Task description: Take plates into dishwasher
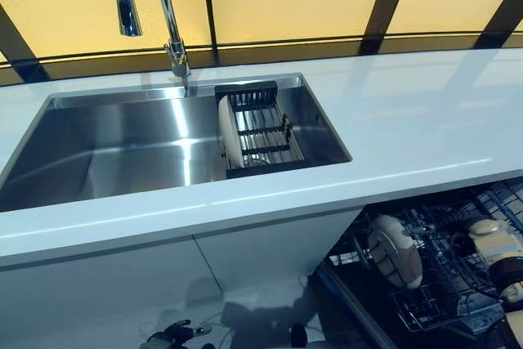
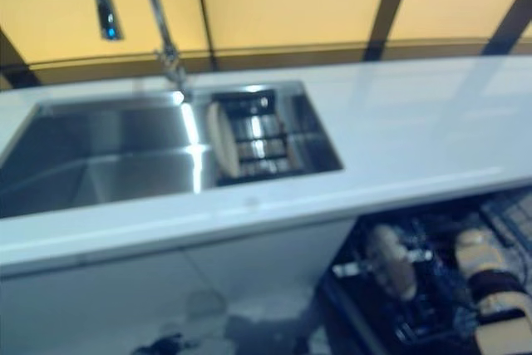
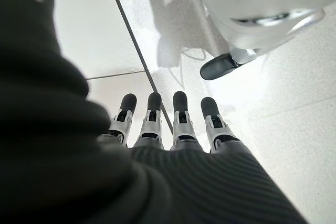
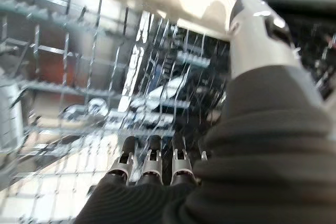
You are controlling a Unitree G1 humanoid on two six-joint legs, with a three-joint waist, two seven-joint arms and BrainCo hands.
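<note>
A white plate (image 1: 230, 131) stands on edge in a black dish rack (image 1: 260, 130) at the right end of the steel sink (image 1: 122, 149). Another white plate (image 1: 395, 251) stands upright in the lower rack (image 1: 441, 284) of the open dishwasher at the lower right. My right arm reaches down over that rack, to the right of the plate. The right wrist view shows my right hand (image 4: 152, 169) with straight fingers above the rack wires, holding nothing. My left hand (image 3: 165, 124) hangs low by the floor with straight fingers, empty; it also shows in the left eye view (image 1: 176, 334).
A tall tap (image 1: 167, 18) stands behind the sink. The white counter (image 1: 425, 120) runs to the right above the dishwasher. White cabinet fronts (image 1: 163, 275) lie below the sink.
</note>
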